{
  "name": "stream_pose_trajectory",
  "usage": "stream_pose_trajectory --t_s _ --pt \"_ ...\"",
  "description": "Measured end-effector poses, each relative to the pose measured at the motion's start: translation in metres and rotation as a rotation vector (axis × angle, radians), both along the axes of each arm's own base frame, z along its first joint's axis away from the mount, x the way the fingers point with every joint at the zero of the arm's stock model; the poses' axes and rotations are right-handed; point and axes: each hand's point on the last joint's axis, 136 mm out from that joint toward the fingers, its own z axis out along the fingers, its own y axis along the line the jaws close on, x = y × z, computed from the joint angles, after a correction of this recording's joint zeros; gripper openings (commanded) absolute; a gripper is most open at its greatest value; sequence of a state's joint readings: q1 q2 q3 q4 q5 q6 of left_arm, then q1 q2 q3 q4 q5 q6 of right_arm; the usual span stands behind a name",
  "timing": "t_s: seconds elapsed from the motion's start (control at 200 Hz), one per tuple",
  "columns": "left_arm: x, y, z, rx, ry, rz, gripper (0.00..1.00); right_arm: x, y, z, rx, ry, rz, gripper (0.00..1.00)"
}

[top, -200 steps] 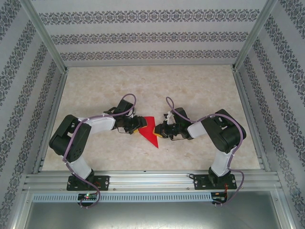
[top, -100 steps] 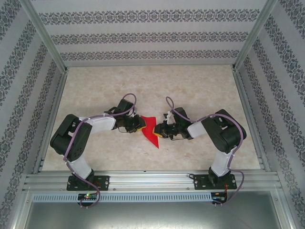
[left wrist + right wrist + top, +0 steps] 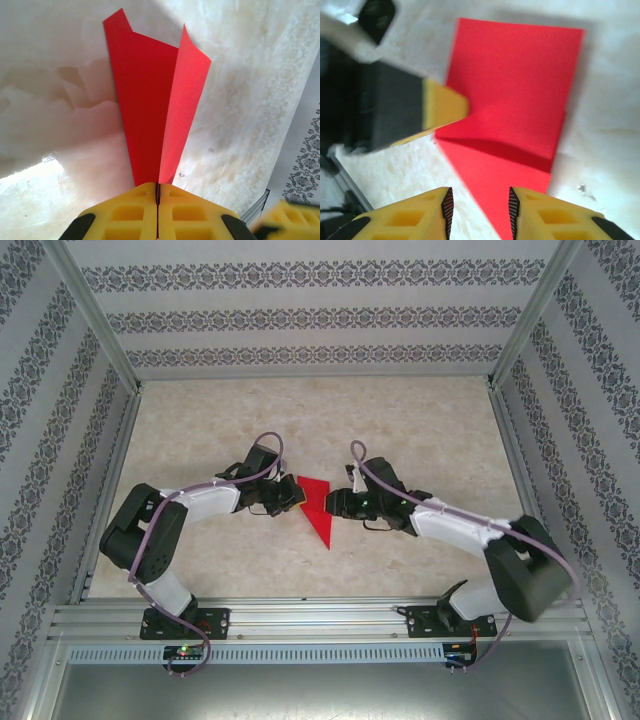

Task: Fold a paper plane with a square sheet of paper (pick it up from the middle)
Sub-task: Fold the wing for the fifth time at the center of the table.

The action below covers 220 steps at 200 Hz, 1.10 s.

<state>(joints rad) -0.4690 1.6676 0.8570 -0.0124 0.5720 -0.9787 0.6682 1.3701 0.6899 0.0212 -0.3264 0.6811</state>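
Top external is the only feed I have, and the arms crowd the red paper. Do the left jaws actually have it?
Observer: Yes. The left wrist camera shows the left jaws shut on the red paper, which is pinched between the yellow fingers where two red panels meet at a crease.
Operator: And the right jaws, are they gripping too?
Observer: No. The right wrist camera shows the right jaws standing apart, with the paper's pointed end in the gap between them, not clamped.
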Motion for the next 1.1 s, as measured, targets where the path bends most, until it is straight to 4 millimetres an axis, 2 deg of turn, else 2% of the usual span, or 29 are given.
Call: stream_pose_trajectory --t_s 0.07,0.155,0.22,0.37,0.46,0.575,0.789,1.099 --pt "0.0 0.0 0.001 -0.002 0.0 0.002 0.08 -0.016 0.012 0.011 -0.074 -0.138 0.072 0.42" --pt "0.0 0.0 0.001 -0.002 0.003 0.004 0.08 -0.034 0.026 0.01 -0.17 -0.269 0.15 0.44" --pt "0.0 0.0 0.001 -0.003 0.004 0.006 0.08 -0.042 0.028 0.001 -0.256 -0.33 0.187 0.45" --pt "0.0 0.0 0.001 -0.004 0.005 0.007 0.08 -0.046 0.03 -0.031 -0.491 -0.416 0.248 0.45" --pt "0.0 0.0 0.001 -0.004 0.005 0.008 0.08 -0.051 0.037 -0.041 -0.584 -0.461 0.293 0.45" --pt "0.0 0.0 0.001 -0.004 0.005 0.008 0.08 -0.05 0.042 -0.047 -0.671 -0.51 0.31 0.44" --pt "0.0 0.0 0.001 -0.004 0.005 0.007 0.08 -0.038 0.042 -0.062 -0.798 -0.558 0.309 0.36" --pt "0.0 0.0 0.001 -0.004 0.005 0.007 0.08 -0.033 0.039 -0.07 -0.866 -0.576 0.301 0.27"
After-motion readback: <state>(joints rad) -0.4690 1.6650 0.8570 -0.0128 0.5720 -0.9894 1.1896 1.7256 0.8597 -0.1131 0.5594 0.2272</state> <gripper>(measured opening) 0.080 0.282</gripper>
